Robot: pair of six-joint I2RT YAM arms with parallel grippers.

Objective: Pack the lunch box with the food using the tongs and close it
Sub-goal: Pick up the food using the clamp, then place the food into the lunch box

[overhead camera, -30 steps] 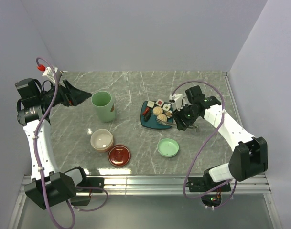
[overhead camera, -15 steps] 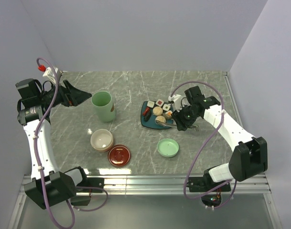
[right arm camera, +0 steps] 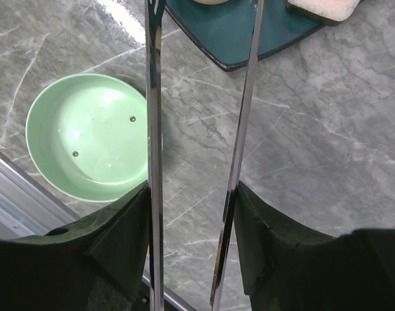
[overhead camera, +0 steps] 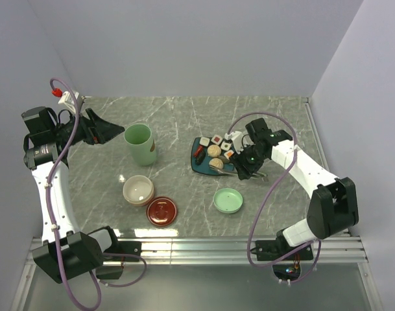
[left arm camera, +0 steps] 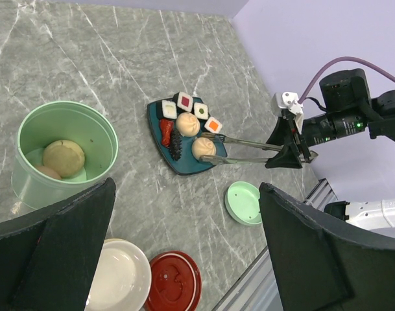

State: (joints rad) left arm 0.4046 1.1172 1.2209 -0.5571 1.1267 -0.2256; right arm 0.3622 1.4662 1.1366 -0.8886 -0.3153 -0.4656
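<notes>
Right pincer (right arm camera: pixel 192 214) grasping tongs (right arm camera: pixel 153 97) around beige ball (left arm camera: pixel 202 147) on teal plate (left arm camera: pixel 184 166), sushi (left arm camera: pixel 198 110) just beside, left pincer (left arm camera: pixel 184 220) released

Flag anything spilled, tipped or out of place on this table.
Nothing stands out. The mint pot stands upright, the mint lid and dark-red lid lie flat on the table, and the unpacked food sits on the teal plate, where the tongs reach a beige ball.

Mint-green pot (left arm camera: pixel 48 191), dark-red lid (left arm camera: pixel 174 285), teal plate (left arm camera: pixel 184 165) — table (left arm camera: pixel 119 52) grey-veined, seemingly marble.
</notes>
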